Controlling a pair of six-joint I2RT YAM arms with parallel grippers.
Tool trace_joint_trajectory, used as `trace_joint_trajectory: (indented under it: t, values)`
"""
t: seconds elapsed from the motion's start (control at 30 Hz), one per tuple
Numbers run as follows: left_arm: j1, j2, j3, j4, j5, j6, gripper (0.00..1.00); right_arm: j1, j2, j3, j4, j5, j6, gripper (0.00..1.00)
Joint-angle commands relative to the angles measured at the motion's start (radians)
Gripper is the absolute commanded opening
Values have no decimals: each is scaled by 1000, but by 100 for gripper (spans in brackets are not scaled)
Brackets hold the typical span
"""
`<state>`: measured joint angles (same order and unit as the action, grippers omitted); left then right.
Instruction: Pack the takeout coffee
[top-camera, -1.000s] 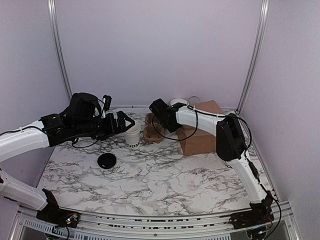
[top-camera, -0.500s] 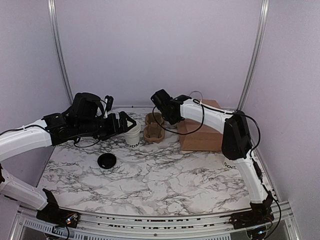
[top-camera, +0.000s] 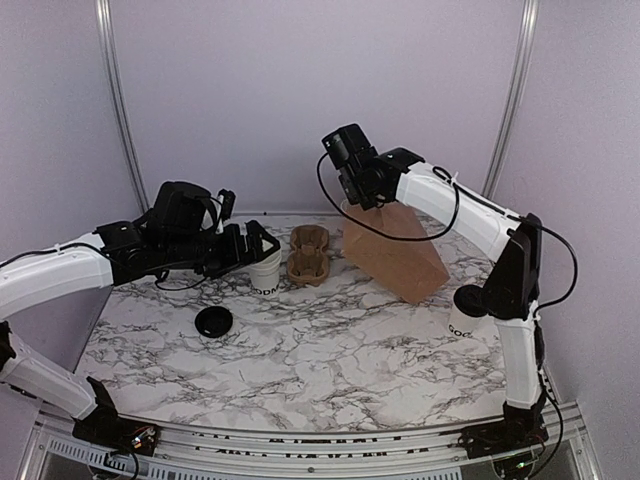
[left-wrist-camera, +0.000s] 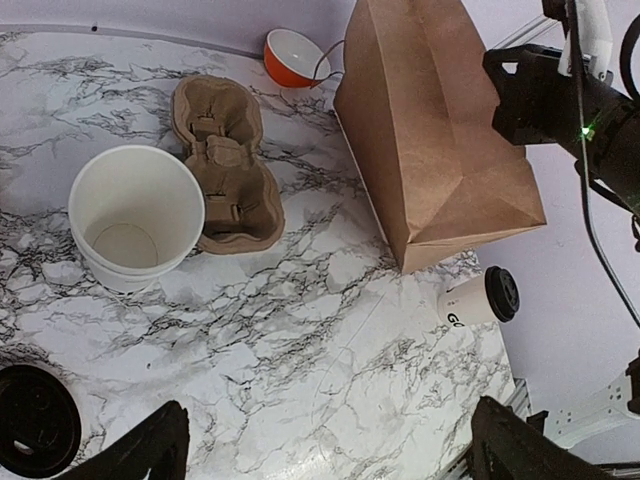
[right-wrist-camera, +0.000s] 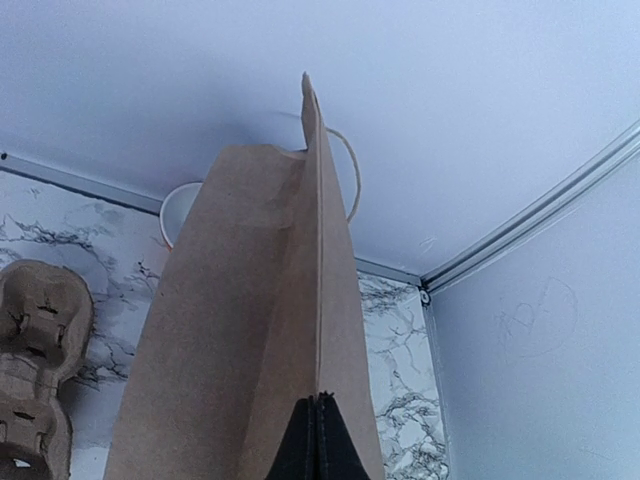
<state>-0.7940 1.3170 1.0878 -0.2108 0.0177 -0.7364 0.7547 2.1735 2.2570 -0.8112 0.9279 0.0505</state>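
Takeout coffee (top-camera: 464, 316): far right of the marble table (top-camera: 330, 370), well apart from the other cup things. Upright, long axis vertical, black lid on top, dark lettering near the base facing the near edge.

From the left: loose black lid (top-camera: 213, 321), flat on the marble. Left gripper (top-camera: 262, 241), spread wide, holding nothing, hovering just beside an open white cup (top-camera: 266, 272). Next, moulded-pulp cup tray (top-camera: 309, 254), wells empty. Then brown paper bag (top-camera: 395, 250), lying flat a second ago, now hoisted by its top and hanging tilted, lower end apparently resting on the table. Right gripper (right-wrist-camera: 318, 428), pressed together on the bag's top edge.

Probably a move toward standing the bag up for loading; coffee not yet inside.
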Motion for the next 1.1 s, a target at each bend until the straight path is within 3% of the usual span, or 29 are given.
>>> trace_joint_trajectory:
  t: [0.0, 0.27, 0.43, 0.47, 0.63, 0.87, 1.07]
  values:
    - [-2, 11, 50, 6, 1, 11, 99, 22, -100, -36, 100, -11, 4, 0]
    - [27, 42, 192, -65, 3, 27, 99, 75, -297, -269, 345, -3, -66, 0]
    - [43, 82, 286, -98, 21, 16, 99, 148, -471, -550, 578, -12, -122, 0]
    - [47, 111, 341, -111, 36, 17, 99, 196, -542, -688, 713, 17, -172, 0]
    - [51, 164, 445, -167, 28, 26, 99, 273, -659, -915, 962, 50, -233, 0]
    - [94, 182, 471, -181, 25, -35, 95, 370, -792, -1169, 1213, 44, -287, 0]
    - [184, 204, 431, -108, 101, -192, 87, 394, -901, -1316, 1273, -32, -203, 0]
